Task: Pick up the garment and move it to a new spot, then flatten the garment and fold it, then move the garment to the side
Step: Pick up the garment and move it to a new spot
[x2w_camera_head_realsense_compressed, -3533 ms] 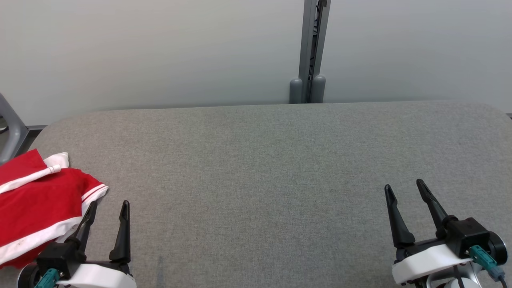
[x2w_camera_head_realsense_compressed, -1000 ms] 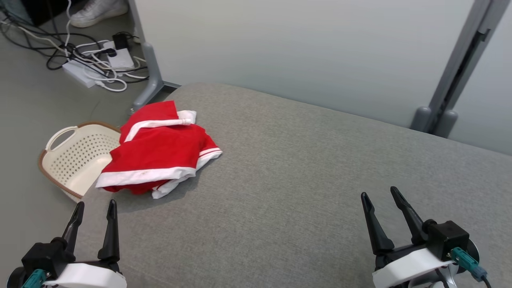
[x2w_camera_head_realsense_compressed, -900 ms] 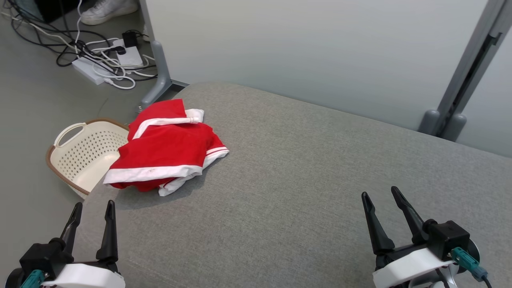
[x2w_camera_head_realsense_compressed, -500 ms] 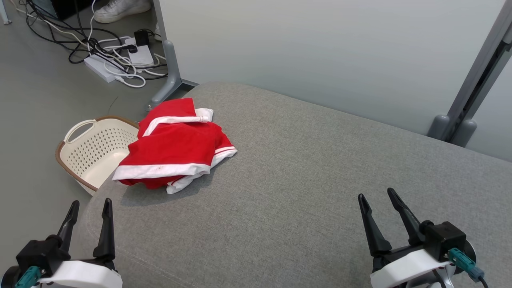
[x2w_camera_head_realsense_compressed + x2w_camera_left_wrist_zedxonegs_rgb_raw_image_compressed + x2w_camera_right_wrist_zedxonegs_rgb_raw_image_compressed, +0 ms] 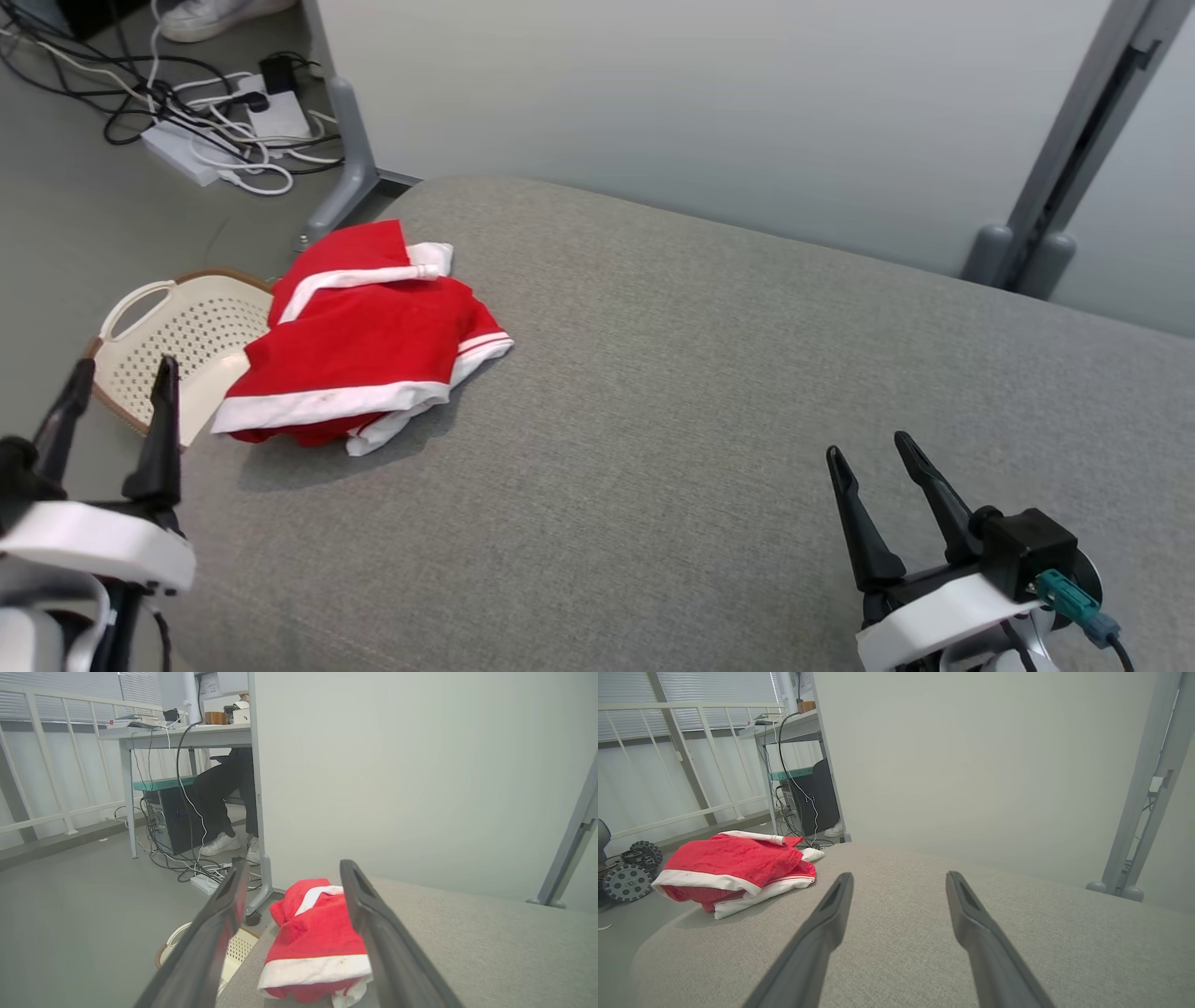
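While eyeing the red garment (image 5: 359,345) heaped at the left end of the grey table (image 5: 700,420), right at the edge above a cream basket (image 5: 177,336), judging it soft, light and limp, likely sagging and unfolding once lifted. Holding the left gripper (image 5: 126,366) spread wide and empty near it, the right gripper (image 5: 866,446) equally wide, empty, well apart. Favouring a pinch on the white hem band nearest, gathering several layers

Garment (image 5: 359,345) on table (image 5: 700,420) left end; basket (image 5: 177,350) on floor, left of garment
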`<state>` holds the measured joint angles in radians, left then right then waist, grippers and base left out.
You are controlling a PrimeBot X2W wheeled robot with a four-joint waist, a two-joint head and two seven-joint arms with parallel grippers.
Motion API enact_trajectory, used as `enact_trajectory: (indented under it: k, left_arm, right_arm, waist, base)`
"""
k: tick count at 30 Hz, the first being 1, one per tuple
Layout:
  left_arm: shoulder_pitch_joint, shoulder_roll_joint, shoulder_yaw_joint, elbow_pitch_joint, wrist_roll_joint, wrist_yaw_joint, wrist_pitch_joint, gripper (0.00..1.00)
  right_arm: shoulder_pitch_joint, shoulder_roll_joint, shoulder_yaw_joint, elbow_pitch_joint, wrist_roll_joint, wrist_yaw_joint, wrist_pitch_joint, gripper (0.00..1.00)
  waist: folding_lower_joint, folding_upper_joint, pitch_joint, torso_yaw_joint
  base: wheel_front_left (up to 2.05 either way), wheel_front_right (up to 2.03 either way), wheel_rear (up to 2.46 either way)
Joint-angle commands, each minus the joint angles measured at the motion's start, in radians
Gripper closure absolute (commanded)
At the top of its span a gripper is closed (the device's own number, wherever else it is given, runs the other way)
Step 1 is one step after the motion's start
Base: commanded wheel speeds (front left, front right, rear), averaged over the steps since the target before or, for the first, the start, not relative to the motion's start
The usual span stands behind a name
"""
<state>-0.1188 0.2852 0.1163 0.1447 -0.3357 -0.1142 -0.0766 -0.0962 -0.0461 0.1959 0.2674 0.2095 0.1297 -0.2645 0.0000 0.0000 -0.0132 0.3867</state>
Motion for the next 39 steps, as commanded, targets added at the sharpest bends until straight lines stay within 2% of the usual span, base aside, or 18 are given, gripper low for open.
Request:
enact_trajectory:
  k: [1, 10, 12, 20, 27, 33, 39]
  left_arm:
    - [-0.029, 0.024, 0.01, 0.003, -0.018, -0.005, 0.016, 0.0]
    - [-0.185, 0.159, -0.008, 0.085, -0.144, -0.017, 0.121, 0.0]
    - [-0.205, 0.172, -0.018, 0.102, -0.168, -0.018, 0.134, 0.0]
    - [-0.347, 0.337, -0.124, 0.276, -0.369, -0.017, 0.271, 0.0]
    - [-0.437, 0.447, -0.213, 0.431, -0.536, -0.017, 0.44, 0.0]
    - [-0.496, 0.495, -0.259, 0.549, -0.623, -0.017, 0.513, 0.0]
    - [-0.533, 0.515, -0.303, 0.646, -0.697, -0.017, 0.589, 0.0]
  right_arm:
    - [-0.015, -0.008, -0.002, -0.001, -0.004, 0.002, -0.003, 0.0]
    - [-0.059, -0.008, -0.012, -0.004, -0.024, 0.002, -0.003, 0.0]
    - [-0.065, -0.008, -0.012, -0.004, -0.024, 0.002, -0.003, 0.0]
    - [-0.105, -0.009, -0.004, -0.014, -0.028, 0.002, -0.003, 0.0]
    - [-0.127, -0.008, -0.004, -0.025, -0.044, 0.002, -0.003, 0.0]
    - [-0.141, -0.008, 0.002, -0.039, -0.046, 0.002, -0.003, 0.0]
    - [-0.142, -0.008, 0.009, -0.05, -0.046, 0.002, -0.003, 0.0]
  waist:
    - [0.0, 0.0, 0.021, -0.027]
    - [0.0, 0.0, 0.1, -0.111]
    - [0.0, 0.0, 0.108, -0.123]
    - [0.0, 0.0, 0.173, -0.22]
    - [0.0, 0.0, 0.225, -0.298]
    - [0.0, 0.0, 0.266, -0.349]
    - [0.0, 0.0, 0.295, -0.38]
  base:
    - [0.0, 0.0, 0.0]
    - [0.0, 0.0, 0.0]
    - [0.0, 0.0, 0.0]
    - [0.0, 0.0, 0.0]
    - [0.0, 0.0, 0.0]
    - [0.0, 0.0, 0.0]
    - [0.0, 0.0, 0.0]
